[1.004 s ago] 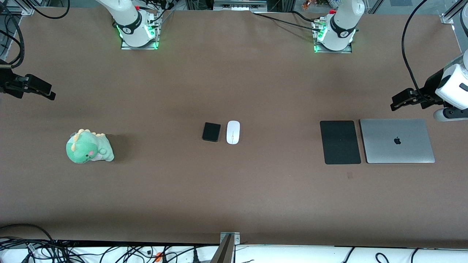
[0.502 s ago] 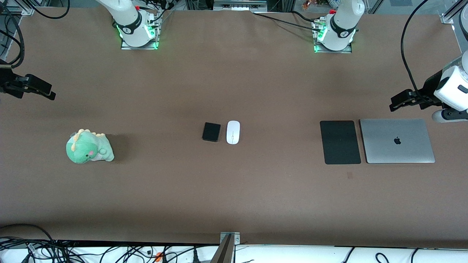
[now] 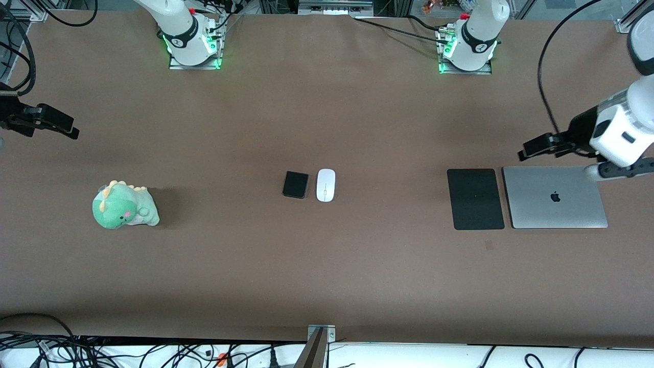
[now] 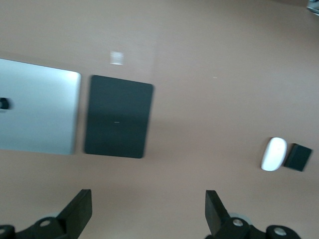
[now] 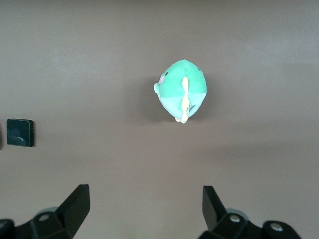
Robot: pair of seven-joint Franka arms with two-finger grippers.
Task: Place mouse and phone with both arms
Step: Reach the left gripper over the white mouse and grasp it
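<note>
The white mouse (image 3: 325,185) and the black phone (image 3: 296,184) lie side by side at the table's middle, the phone toward the right arm's end. Both also show in the left wrist view, the mouse (image 4: 273,154) and the phone (image 4: 298,157). The phone shows in the right wrist view (image 5: 20,133). My left gripper (image 3: 527,151) is open and empty, up over the table by the laptop's edge that faces the bases; its jaws (image 4: 148,206) stand wide apart. My right gripper (image 3: 70,133) is open and empty (image 5: 144,204), waiting at the right arm's end of the table.
A matte black mouse pad (image 3: 475,199) and a closed silver laptop (image 3: 555,197) lie side by side toward the left arm's end. A green dinosaur plush (image 3: 124,205) sits toward the right arm's end. Cables hang along the table's near edge.
My left gripper has moved toward the table's middle, along the laptop's edge. The right arm, mouse and phone have not moved.
</note>
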